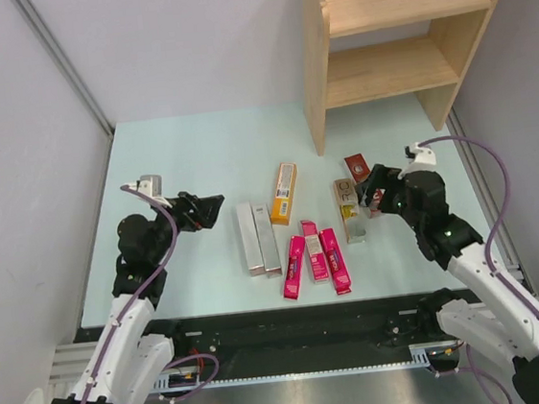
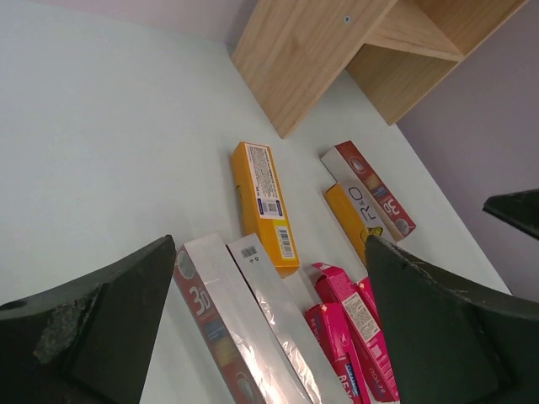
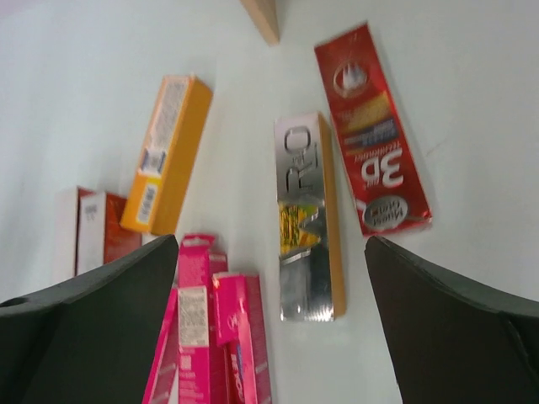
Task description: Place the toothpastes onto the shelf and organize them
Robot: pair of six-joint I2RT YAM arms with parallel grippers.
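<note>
The right claw covers part of the dark red carton, and the shelf is cropped above.

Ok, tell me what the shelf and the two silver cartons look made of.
The shelf: light bare wood, matte, with grain lines showing. The silver cartons: probably cardboard with a shiny foil-like coating; they throw bright glare and have sharp folded box edges.

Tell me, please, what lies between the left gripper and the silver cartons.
Only bare table separates left gripper and silver cartons, seen in the top view.
</note>
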